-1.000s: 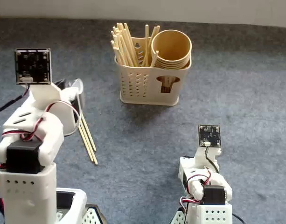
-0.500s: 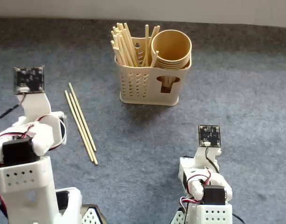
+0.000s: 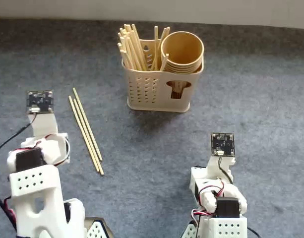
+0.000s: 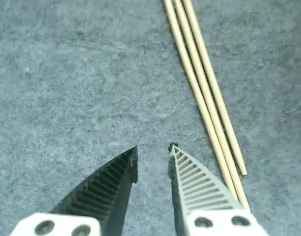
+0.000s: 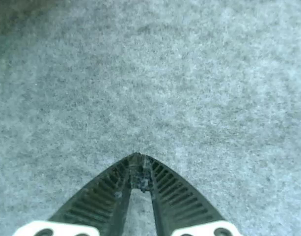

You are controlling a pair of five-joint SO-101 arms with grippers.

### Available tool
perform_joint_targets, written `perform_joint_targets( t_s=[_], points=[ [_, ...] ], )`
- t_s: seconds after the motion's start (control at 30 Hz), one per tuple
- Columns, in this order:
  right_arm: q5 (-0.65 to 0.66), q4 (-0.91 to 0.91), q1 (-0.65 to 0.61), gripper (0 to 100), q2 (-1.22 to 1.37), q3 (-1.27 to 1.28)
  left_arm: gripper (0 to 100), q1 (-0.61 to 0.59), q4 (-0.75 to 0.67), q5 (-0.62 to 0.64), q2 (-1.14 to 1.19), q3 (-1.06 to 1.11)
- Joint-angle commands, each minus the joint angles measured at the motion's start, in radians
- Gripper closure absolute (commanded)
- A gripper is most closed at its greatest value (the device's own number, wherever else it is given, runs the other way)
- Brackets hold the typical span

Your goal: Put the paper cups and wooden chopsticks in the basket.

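Step in hand: collection of the loose wooden chopsticks. The paper cups are sitting nested in one compartment of the basket; a bundle of chopsticks is standing in the compartment beside them; by judgement the task is nearing completion. The loose wooden chopsticks are lying side by side and touching on the grey carpet, well apart from the basket; they appear to be three, though they are lying too tight together for a firm count.

The left gripper is hanging over bare carpet just beside the near ends of the sticks, its jaws standing slightly apart and holding nothing; the right gripper is pointing at bare carpet with its tips pressed together, also holding nothing.

Next move, as a judgement: the left gripper is needing a wider opening, a sideways shift until the sticks are lying between the jaws, then a descent to the carpet; a grip near mid-length is likely to be limiting tilt during the lift.

Clearance: open carpet is surrounding the sticks on all sides; no obstacle is lying between them and the basket; the chopstick compartment is already looking crowded, so insertion is calling for a steep entry past the rim.
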Motion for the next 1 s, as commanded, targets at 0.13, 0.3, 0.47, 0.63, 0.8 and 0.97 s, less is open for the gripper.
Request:
perform_joint_targets(
  t_s=[0.13,0.3,0.47,0.63,0.8,0.97],
  points=[
    [-0.006,0.007,0.012,99.3,-0.015,0.153,88,0.173,-0.094,0.081,-0.007,0.067],
    [-0.006,0.007,0.012,99.3,-0.015,0.153,88,0.183,-0.206,0.081,-0.007,0.145],
    [-0.006,0.007,0.012,99.3,-0.015,0.153,88,0.183,-0.324,0.081,-0.005,0.219],
    [-0.006,0.007,0.012,99.3,-0.015,0.153,88,0.183,-0.362,0.083,-0.005,0.234],
    [-0.006,0.007,0.012,99.3,-0.015,0.153,88,0.183,-0.365,0.114,-0.005,0.234],
    [-0.006,0.007,0.012,99.3,-0.015,0.153,85,0.183,-0.368,0.118,-0.005,0.234]
  ],
)
